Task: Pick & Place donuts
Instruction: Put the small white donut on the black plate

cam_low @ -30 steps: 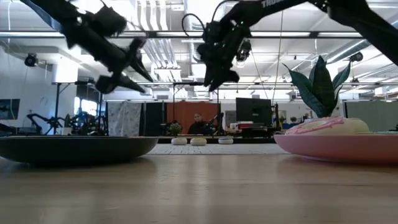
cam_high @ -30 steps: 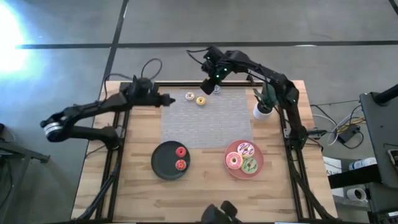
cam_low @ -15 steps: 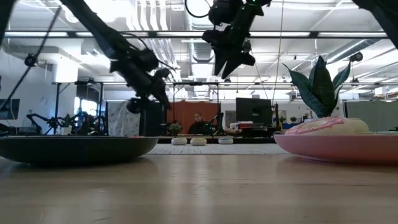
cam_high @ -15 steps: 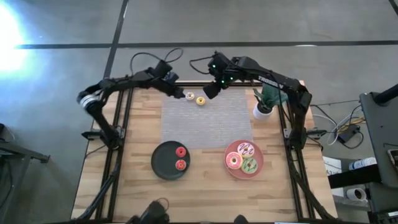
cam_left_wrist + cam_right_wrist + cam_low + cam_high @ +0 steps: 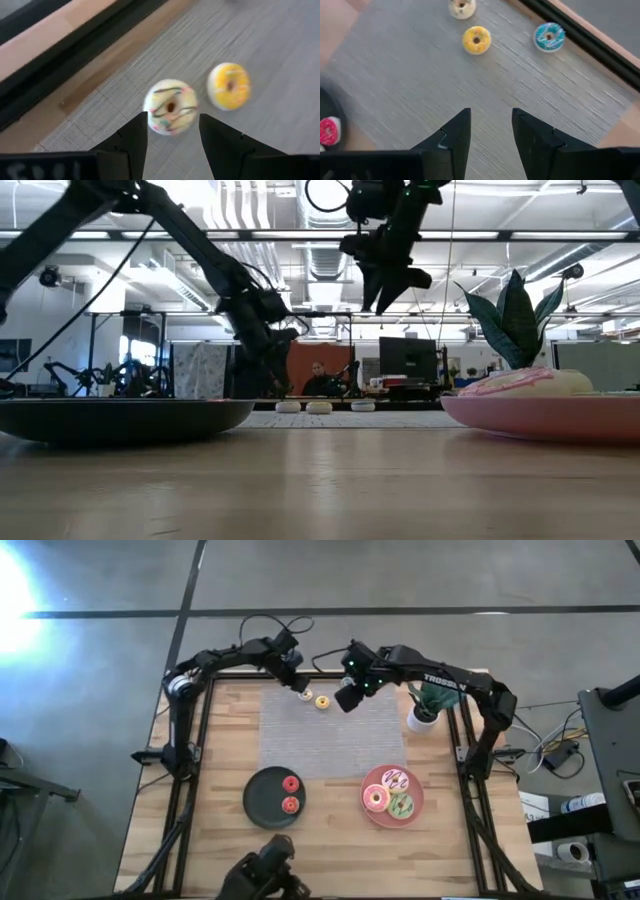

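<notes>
Most of the grey mat (image 5: 335, 735) lies bare, so there's open room across its middle and near side. The crowding is at its far edge: the left gripper (image 5: 298, 688) hangs right over the cream donut (image 5: 171, 106), fingers spread, with the yellow donut (image 5: 322, 701) just beside it. The right gripper (image 5: 346, 698), also open, hovers near the yellow one on the other side. A potted plant (image 5: 425, 705) stands off the mat's right edge. The dark plate (image 5: 262, 802) and pink plate (image 5: 372, 814) sit near the front, apart, with bare wood between.
</notes>
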